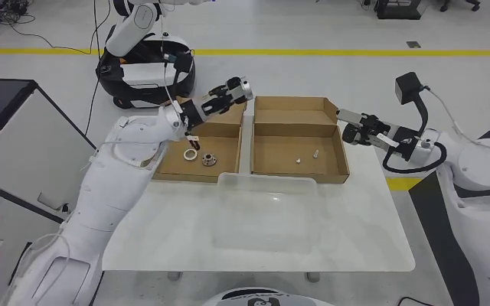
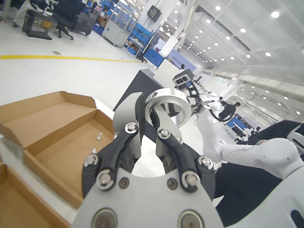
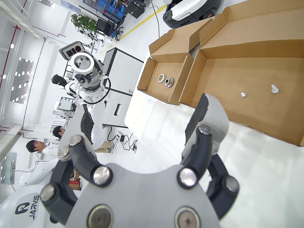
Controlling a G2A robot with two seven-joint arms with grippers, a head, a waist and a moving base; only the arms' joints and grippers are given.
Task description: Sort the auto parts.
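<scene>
My left gripper (image 2: 147, 110) pinches a metal collar ring (image 2: 171, 92) through its wall, 1 finger inside the bore and 1 outside. It holds the ring aloft near the far edge of the left cardboard box (image 1: 226, 149). The ring looks rigid, smooth and heavy for its size, so I judge it could swivel or slip in such a narrow bite. A hold square across the wall seems safest. My right gripper (image 3: 144, 106) is spread wide with nothing in it, beside the right box (image 1: 276, 157).

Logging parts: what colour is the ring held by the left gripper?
Silver ring; clearest in left wrist view.
</scene>
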